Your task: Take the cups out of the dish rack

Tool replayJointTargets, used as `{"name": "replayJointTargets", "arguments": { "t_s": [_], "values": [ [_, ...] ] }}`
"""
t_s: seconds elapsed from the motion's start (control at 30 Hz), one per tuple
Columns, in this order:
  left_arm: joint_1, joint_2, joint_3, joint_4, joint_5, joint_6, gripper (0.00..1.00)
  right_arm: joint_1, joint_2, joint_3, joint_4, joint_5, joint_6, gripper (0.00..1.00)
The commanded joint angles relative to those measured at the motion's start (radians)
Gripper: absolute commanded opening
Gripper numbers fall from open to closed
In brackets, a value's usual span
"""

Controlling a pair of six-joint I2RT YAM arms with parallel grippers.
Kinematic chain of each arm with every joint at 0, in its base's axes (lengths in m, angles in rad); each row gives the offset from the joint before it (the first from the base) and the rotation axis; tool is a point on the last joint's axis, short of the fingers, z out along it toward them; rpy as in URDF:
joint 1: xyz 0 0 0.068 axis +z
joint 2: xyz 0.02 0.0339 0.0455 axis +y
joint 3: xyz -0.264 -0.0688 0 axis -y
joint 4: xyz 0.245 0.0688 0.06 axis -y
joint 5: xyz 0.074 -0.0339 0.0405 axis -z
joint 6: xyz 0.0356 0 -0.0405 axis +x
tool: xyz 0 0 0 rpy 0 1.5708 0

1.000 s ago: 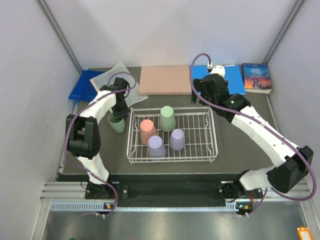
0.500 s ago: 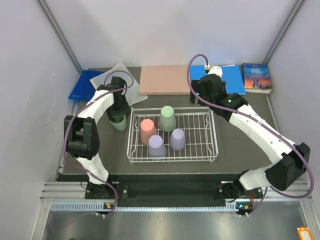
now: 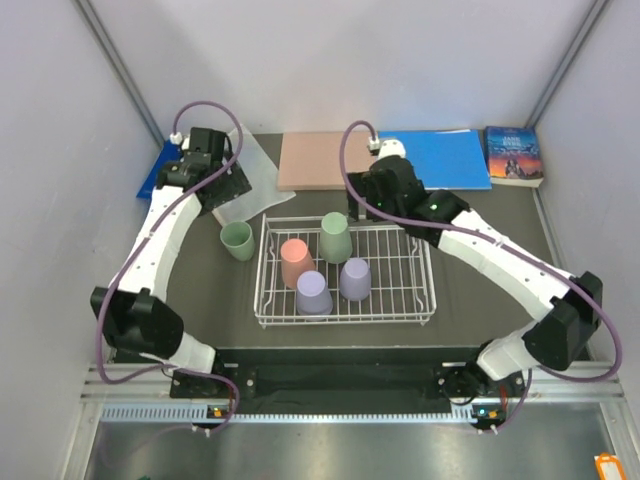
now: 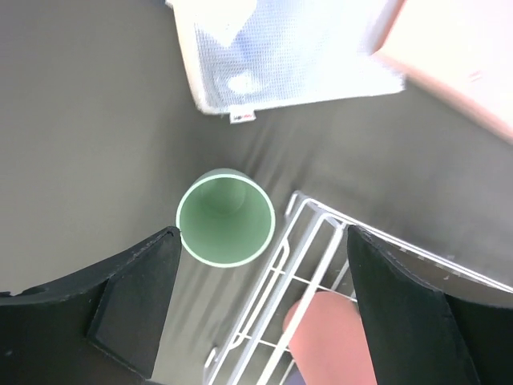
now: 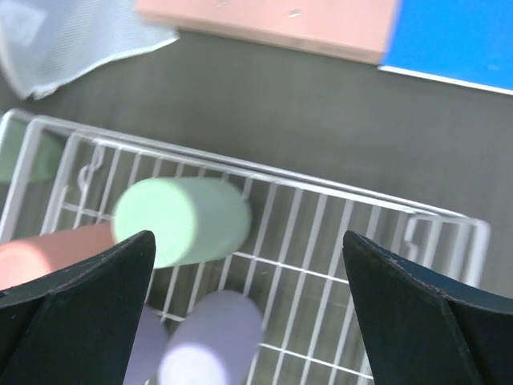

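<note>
One sage green cup (image 3: 237, 241) stands upright on the table just left of the dish rack (image 3: 428, 300), mouth up (image 4: 225, 216). My left gripper (image 3: 222, 190) hangs open above and behind it, holding nothing (image 4: 261, 233). Inside the white wire rack (image 4: 317, 241) stand upside down a pink cup (image 3: 296, 263), a green cup (image 3: 335, 237) and two purple cups (image 3: 313, 294) (image 3: 354, 279). My right gripper (image 3: 375, 202) is open over the rack's far edge (image 5: 247, 237), with the green cup (image 5: 180, 220) below its left finger and a purple cup (image 5: 212, 337) nearer.
A white cloth (image 3: 250, 160), a pink board (image 3: 315, 158), a blue folder (image 3: 450, 158) and a book (image 3: 514, 155) lie along the back. A blue sheet (image 3: 160, 178) sits at the far left. Grey walls close in both sides.
My left gripper opened, let go of the green cup on the table and lifted back to the far left. My right arm swung left to the rack's far edge.
</note>
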Motion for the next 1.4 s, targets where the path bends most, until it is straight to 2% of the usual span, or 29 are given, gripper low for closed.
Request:
{"name": "replayJointTargets", "arguments": {
  "t_s": [0.0, 0.3, 0.63, 0.7, 0.73, 0.77, 0.8, 0.83, 0.87, 0.9, 1.23, 1.37],
  "values": [
    [-0.001, -0.112, -0.042, 0.052, -0.01, -0.017, 0.89, 0.064, 0.057, 0.076, 0.049, -0.091, -0.015, 1.0],
    [-0.001, -0.193, -0.124, 0.081, 0.034, -0.023, 0.9, 0.103, 0.157, 0.112, 0.052, -0.16, 0.009, 1.0],
    [-0.001, -0.233, -0.181, 0.098, 0.049, -0.01, 0.9, 0.123, 0.263, 0.155, 0.029, -0.15, 0.02, 1.0],
    [-0.002, -0.233, -0.193, 0.101, 0.059, -0.011, 0.88, 0.123, 0.301, 0.173, -0.011, -0.137, 0.026, 0.82],
    [-0.001, -0.235, -0.196, 0.104, 0.062, -0.011, 0.88, 0.121, 0.307, 0.176, -0.02, -0.114, 0.032, 0.69],
    [-0.002, -0.238, -0.199, 0.107, 0.063, -0.013, 0.87, 0.121, 0.307, 0.169, -0.023, -0.107, 0.043, 0.4],
    [-0.002, -0.238, -0.202, 0.109, 0.066, -0.013, 0.86, 0.123, 0.301, 0.164, -0.023, -0.091, 0.046, 0.29],
    [-0.002, -0.239, -0.204, 0.11, 0.068, -0.011, 0.86, 0.123, 0.297, 0.155, -0.022, -0.088, 0.049, 0.08],
    [-0.002, -0.239, -0.202, 0.112, 0.069, -0.011, 0.86, 0.123, 0.287, 0.153, -0.019, -0.085, 0.049, 0.04],
    [-0.002, -0.239, -0.202, 0.115, 0.072, -0.01, 0.85, 0.123, 0.286, 0.153, -0.02, -0.077, 0.051, 0.0],
    [-0.002, -0.233, -0.181, 0.116, 0.106, -0.019, 0.83, 0.124, 0.177, 0.248, -0.019, -0.067, 0.021, 0.0],
    [-0.002, -0.232, -0.158, 0.122, 0.15, -0.031, 0.83, 0.104, 0.076, 0.244, 0.018, -0.056, 0.049, 0.0]
  ]
}}
